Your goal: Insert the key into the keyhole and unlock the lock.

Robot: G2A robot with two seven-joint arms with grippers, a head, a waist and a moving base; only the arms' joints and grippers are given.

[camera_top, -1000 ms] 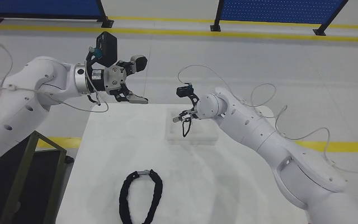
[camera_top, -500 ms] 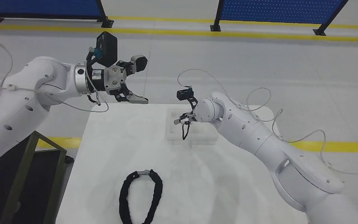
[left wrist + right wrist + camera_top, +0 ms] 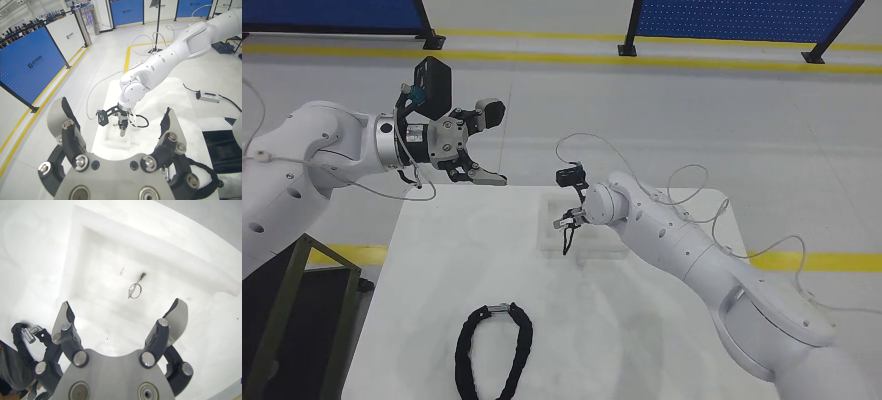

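The right gripper (image 3: 122, 304), jaws spread wide, is hovering over the ringed key (image 3: 135, 289) sitting in the white foam tray (image 3: 151, 243). The left gripper (image 3: 116, 106) is hanging wide open near the table's (image 3: 642, 330) far corner, while the black chain lock (image 3: 492, 350) is lying on its near side.

Inside the foam tray (image 3: 105, 262), open floor surrounded the key (image 3: 133, 290) on every side; only the raised rim (image 3: 151, 245) walled it in.
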